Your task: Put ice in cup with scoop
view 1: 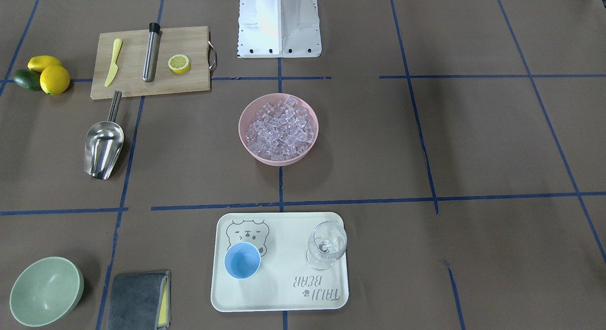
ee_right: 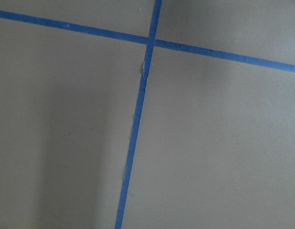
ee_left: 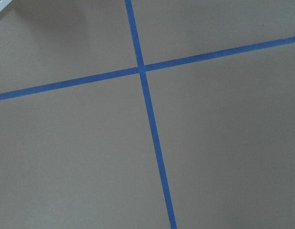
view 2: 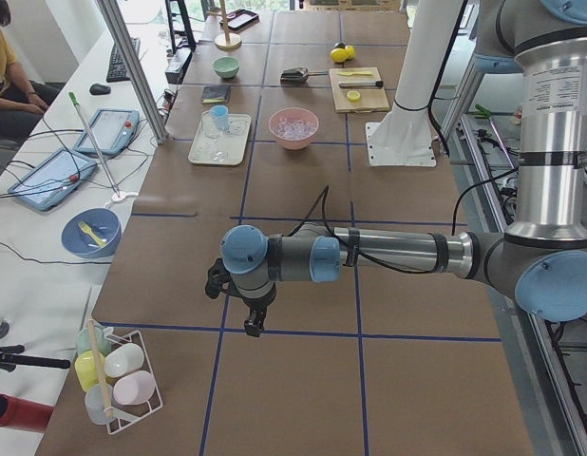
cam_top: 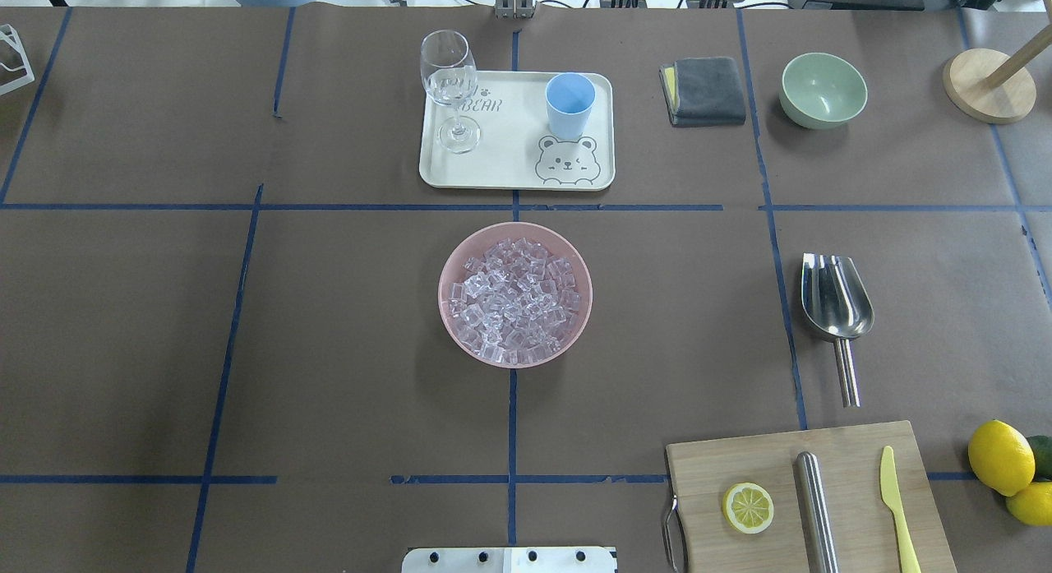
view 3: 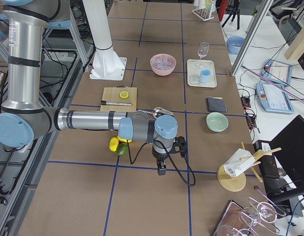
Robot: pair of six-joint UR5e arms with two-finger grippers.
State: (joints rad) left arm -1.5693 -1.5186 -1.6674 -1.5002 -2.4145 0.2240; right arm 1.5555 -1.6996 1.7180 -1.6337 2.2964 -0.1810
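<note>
1. Brown paper crossed by blue tape lines (cam_top: pixel 514 207) is covering the counter (cam_top: pixel 246 351). A pink bowl (cam_top: pixel 449 310) is sitting at the counter's middle, and the ice (cam_top: pixel 514 298) is lying heaped inside it.
2. The cup (cam_top: pixel 569 104) is standing upright on a cream tray (cam_top: pixel 509 166) near the middle of the edge away from the robot. It is occupying the tray's side toward the robot's right. A stemmed glass (cam_top: pixel 450 80) is standing on the tray's other side, apart from the cup.
3. The scoop (cam_top: pixel 834 298) is lying trough-up on the paper toward the counter's right end, well apart from both bowl and cup. Its handle is pointing toward the robot's edge and ending near a wooden cutting board (cam_top: pixel 855 454).
4. The cutting board is occupying the corner where the robot's edge meets the right end. It is carrying a lemon half (cam_top: pixel 748 507), a steel tube (cam_top: pixel 816 507) and a yellow knife (cam_top: pixel 897 511). Whole lemons (cam_top: pixel 1000 456) are lying just beside it.
5. A green bowl (cam_top: pixel 823 88) and a folded grey cloth (cam_top: pixel 707 90) are sitting near the far edge, toward the right end.
6. The left gripper (view 2: pixel 250 326) is hanging above the counter's left end, pointing downward. It is appearing in a side view only, so whether its jaws are wide or narrow cannot be told.
7. The right gripper (view 3: pixel 162 168) is hanging likewise above the right end, beyond the lemons. How its jaws are standing cannot be told either.
</note>
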